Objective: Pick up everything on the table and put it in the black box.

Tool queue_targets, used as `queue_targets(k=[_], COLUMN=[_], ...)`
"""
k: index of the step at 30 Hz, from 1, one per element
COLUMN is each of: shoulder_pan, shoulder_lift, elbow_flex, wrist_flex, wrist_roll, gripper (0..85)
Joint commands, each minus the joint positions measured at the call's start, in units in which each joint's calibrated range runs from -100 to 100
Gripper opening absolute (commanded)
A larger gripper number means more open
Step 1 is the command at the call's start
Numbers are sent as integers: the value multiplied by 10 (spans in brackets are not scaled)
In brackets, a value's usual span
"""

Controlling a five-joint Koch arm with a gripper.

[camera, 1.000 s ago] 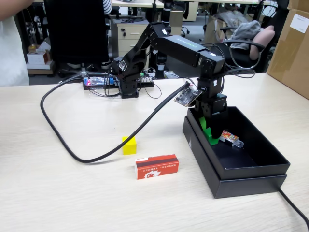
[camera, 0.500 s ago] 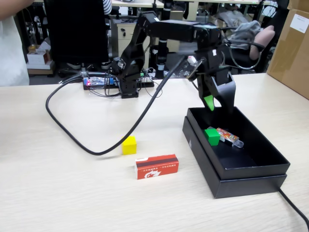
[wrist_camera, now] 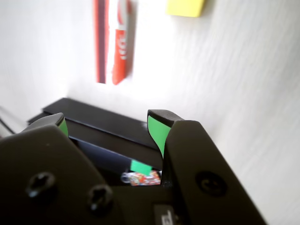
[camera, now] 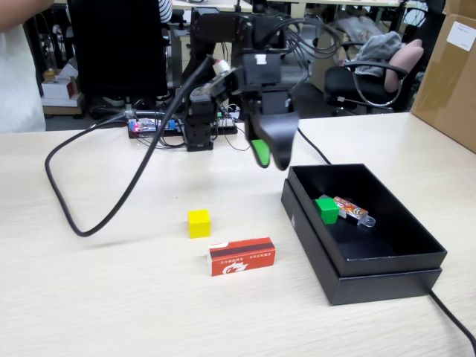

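The yellow cube (camera: 198,223) (wrist_camera: 186,7) and the red-and-white carton (camera: 241,256) (wrist_camera: 112,41) lie on the beige table (camera: 111,297), left of the black box (camera: 387,271) (wrist_camera: 98,122) in the fixed view. Inside the box sits the green cube (camera: 326,209) (wrist_camera: 140,167), beside an orange-patterned stick (camera: 352,210). My gripper (camera: 269,158) (wrist_camera: 107,124) hangs open and empty in the air, left of the box and above and to the right of the yellow cube. Its green pads (wrist_camera: 157,131) stand wide apart.
A thick black cable (camera: 119,190) loops from the arm over the left part of the table. The arm's base and a circuit board (camera: 152,126) stand at the table's far edge. A brown cardboard carton (camera: 446,67) is at the right, and another cable (camera: 454,316) runs off near the box's front corner.
The gripper let go of the green cube in the box, rose out and swung left over the table. The cable loop swung left with the arm.
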State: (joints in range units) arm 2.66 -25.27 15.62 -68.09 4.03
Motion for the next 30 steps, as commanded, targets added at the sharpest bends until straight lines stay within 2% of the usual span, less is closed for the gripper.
queue_targets(k=[1, 7, 16, 22, 30], shoulder_pan=[-15, -40, -77, -101, -105], shoulder_lift=[-49, -50, -15, 19, 79], elbow_flex=[-14, -79, -145, -165, -140], wrist_flex=[-12, -12, -7, 34, 78], wrist_roll=[-24, -56, -68, -79, -83], gripper=[375, 435, 441, 443, 441])
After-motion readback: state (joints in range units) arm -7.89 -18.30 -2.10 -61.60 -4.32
